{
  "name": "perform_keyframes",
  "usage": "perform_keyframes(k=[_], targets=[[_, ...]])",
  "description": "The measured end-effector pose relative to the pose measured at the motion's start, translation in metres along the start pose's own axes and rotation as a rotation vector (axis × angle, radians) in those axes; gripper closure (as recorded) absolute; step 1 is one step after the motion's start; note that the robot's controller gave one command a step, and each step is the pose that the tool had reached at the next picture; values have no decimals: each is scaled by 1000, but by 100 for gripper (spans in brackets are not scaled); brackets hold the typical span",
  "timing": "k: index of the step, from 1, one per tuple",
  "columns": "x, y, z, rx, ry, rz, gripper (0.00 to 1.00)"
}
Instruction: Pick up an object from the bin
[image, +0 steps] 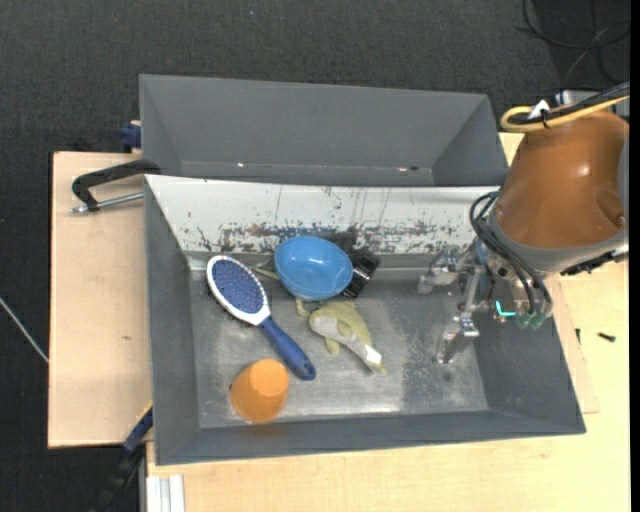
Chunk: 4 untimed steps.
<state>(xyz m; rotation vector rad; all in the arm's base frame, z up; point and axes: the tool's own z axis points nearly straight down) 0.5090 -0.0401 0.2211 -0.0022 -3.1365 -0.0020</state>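
At view-right end of bin (170, 330), gripper (456, 320) over bare floor, grip state unreadable; nearest thing, pale yellowish toy (342, 330), lies view-left, long axis diagonal

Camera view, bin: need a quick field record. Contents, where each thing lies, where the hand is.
bin: grey metal bin
hand: hand at the bin's right side, over bare floor, apart from all things
nearest thing: pale yellow-green soft thing, mid floor
back middle: blue bowl, by the back wall
behind bowl: black thing, partly hidden
left: blue hairbrush, head toward the back, handle toward the front
front left: orange cup, next to the brush handle's end
held: nothing seen in the hand
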Motion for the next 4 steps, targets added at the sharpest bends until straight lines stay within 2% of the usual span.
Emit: perform_keyframes(k=[1, 2, 3, 4], targets=[[-11, 107, 102, -3, 1, -69, 0], [-36, 71, 135, -2, -11, -270, 0], [-39, 72, 133, -1, -26, -268, 100], [-44, 74, -10, 3, -20, -435, 100]])
